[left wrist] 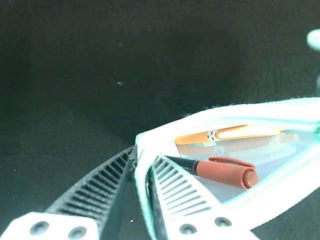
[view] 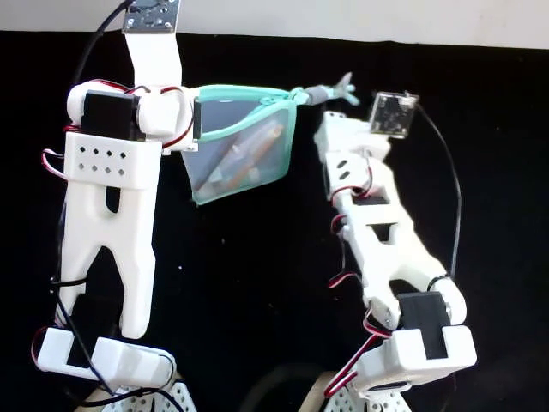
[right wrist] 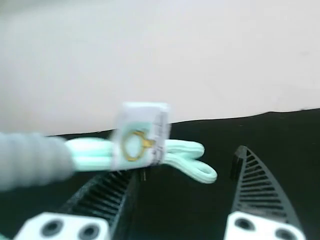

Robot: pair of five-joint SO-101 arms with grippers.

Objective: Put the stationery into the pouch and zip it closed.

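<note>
Clamps the pouch [view: 243, 142] by one top corner in the left gripper [view: 196, 120], jaws narrow on its rim; holds it over the table [view: 257, 283] near the far edge. From high, dim shapes inside; from the left wrist, plainly a red pen [left wrist: 227, 172] and an orange pen [left wrist: 225, 134] lying in it. From the right wrist, shows the right gripper [right wrist: 187, 165] wide, the zip pull [right wrist: 140, 140] crossing one finger, not pinched; touching or not, cannot tell. Behind the pull, a pale wall [right wrist: 160, 50].
</note>
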